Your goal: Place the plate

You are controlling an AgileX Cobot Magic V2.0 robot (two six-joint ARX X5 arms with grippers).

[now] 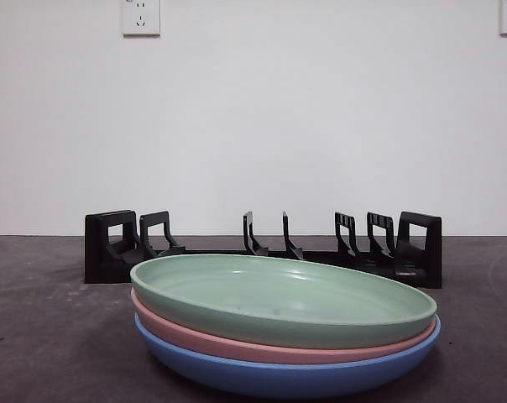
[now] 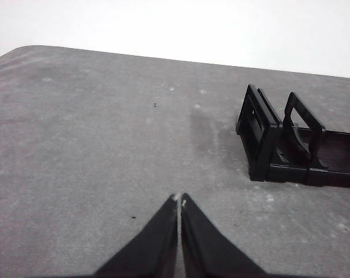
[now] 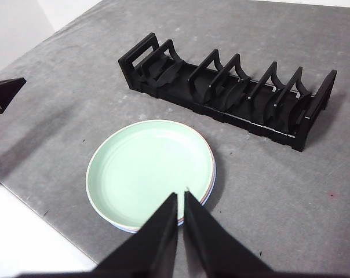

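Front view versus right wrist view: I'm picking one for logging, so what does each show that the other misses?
Only the front view shows the stack's layers: green plate over pink plate over blue plate, plus a wall socket. Only the right wrist view shows the right gripper, jaws shut, above the stack, and the left gripper at the picture's edge. Both show the empty black plate rack behind the plates.
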